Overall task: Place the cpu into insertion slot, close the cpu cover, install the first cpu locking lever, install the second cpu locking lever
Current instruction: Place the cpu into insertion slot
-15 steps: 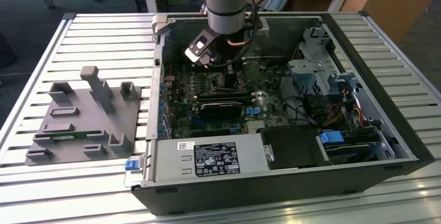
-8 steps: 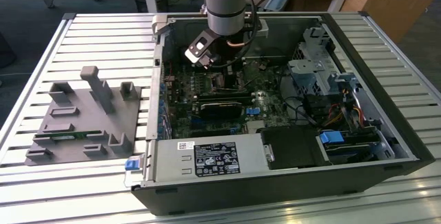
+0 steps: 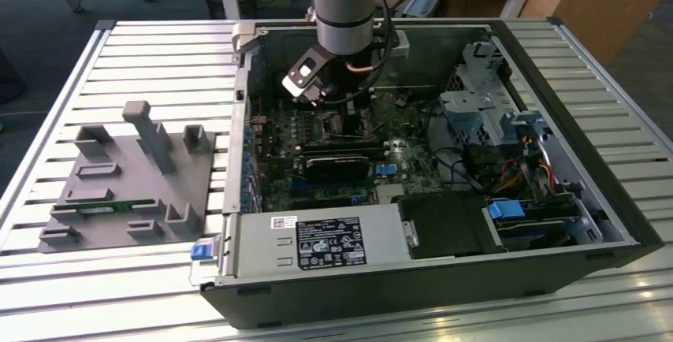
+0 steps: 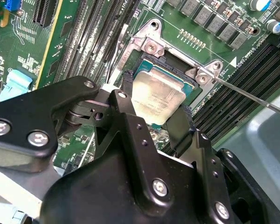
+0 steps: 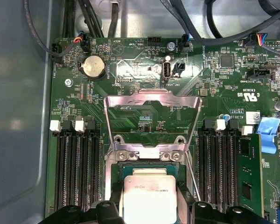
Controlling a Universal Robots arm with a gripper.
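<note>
Grey plastic fixture point(image 3: 126, 176) lies at the exterior view's left on a slatted metal bench point(image 3: 63, 74). Right of it stands an open computer case point(image 3: 421, 295) with its green circuit board point(image 3: 315, 141) exposed. The robot arm point(image 3: 345, 3) reaches down into the case over the board's far half.

In the second wrist view the tool point(image 4: 155, 100) is closed on the chip point(image 4: 161, 91), with a black finger point(image 4: 179, 126) against each of two opposite edges. The chip's dull metal face is up, and it lies level inside the rim of the black socket point(image 4: 173, 70); whether it is fully seated cannot be told. A thin locking lever point(image 4: 252, 95) runs out from the socket's corner bracket, unlatched.

In the first wrist view the silver cover point(image 5: 151, 99) is swung open away from the socket, and the board shows through its window. Long black memory slots point(image 5: 77, 172) flank the socket on both sides.
</note>
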